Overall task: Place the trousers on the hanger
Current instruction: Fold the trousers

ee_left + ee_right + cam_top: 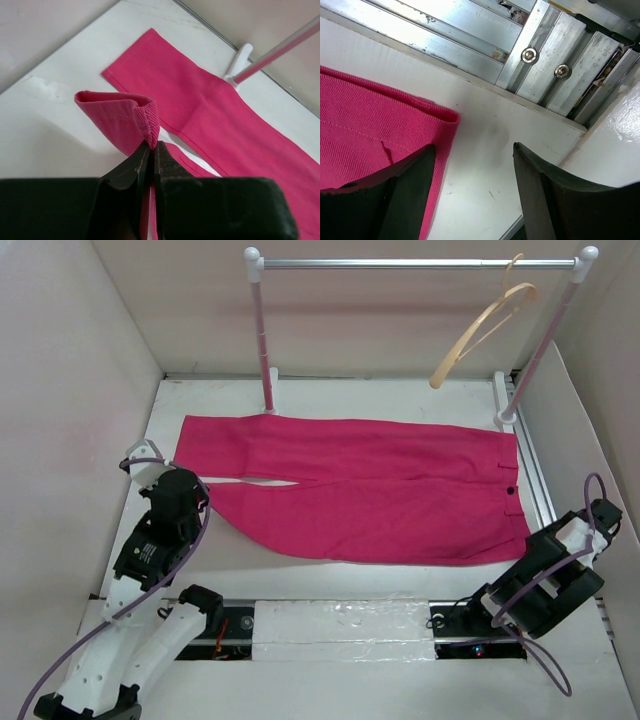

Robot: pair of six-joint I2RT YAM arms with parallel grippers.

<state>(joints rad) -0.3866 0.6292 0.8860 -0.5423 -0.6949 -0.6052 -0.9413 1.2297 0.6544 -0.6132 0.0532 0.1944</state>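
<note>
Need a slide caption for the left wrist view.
Left gripper pinching a leg hem of the trousers, clothes rail behind.

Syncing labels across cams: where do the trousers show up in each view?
Top external: trousers lie flat across mid-table, waist at right.
Left wrist: centre and right; one leg hem is pinched in the left gripper fingers.
Right wrist: waist corner at left, partly behind one finger of the open right gripper.
Shared landmark: the white table, visible in all three.
</note>
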